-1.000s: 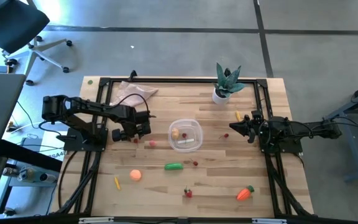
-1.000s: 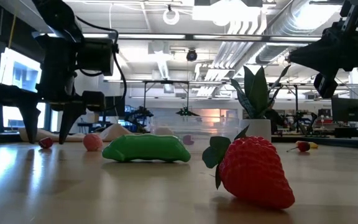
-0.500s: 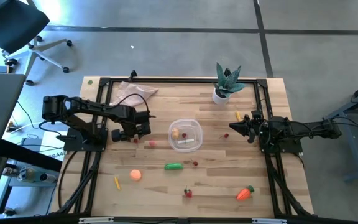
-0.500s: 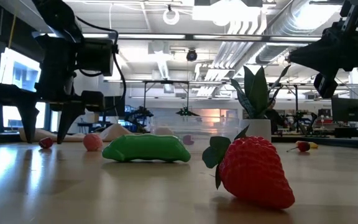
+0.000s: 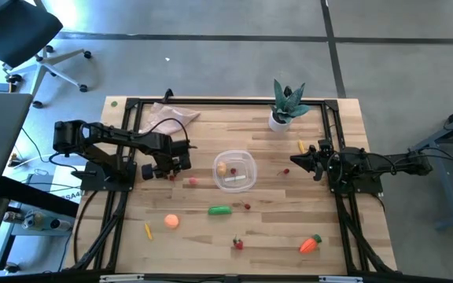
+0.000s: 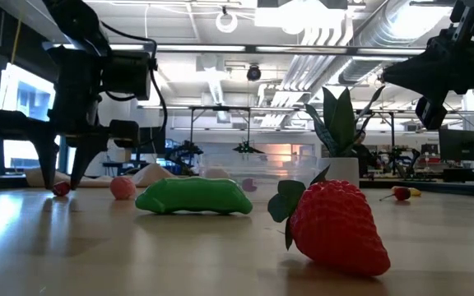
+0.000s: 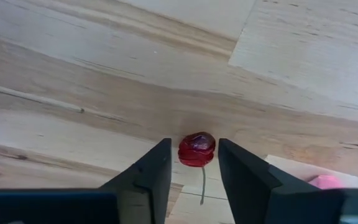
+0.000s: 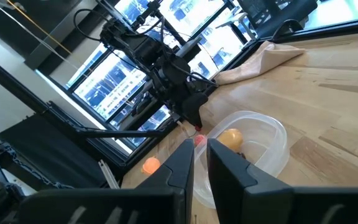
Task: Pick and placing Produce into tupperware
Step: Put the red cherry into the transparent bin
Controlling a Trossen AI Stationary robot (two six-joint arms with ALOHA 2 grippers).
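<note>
A small red cherry [image 7: 197, 149] with a thin stem lies on the wooden table left of the clear round tupperware [image 5: 252, 161]. The tupperware holds a yellow piece [image 5: 222, 167] and a pale piece [image 5: 238, 181]. My left gripper [image 7: 194, 144] points down over the cherry [image 6: 60, 188], open. One finger stands close on each side of the cherry, and I see no touch. My right gripper [image 5: 293, 160] hangs level above the table's right side, shut and with nothing in it.
Loose produce lies around: a pink ball [image 5: 191, 181], a green pepper [image 5: 219, 210], an orange ball [image 5: 171, 222], a strawberry [image 5: 238, 244] and a carrot [image 5: 311, 244]. A potted plant [image 5: 287, 106] and a beige cloth [image 5: 167, 118] sit at the far edge.
My left gripper has stayed over the cherry and its fingers have drawn closer together on either side of it. The cherry has not moved.
</note>
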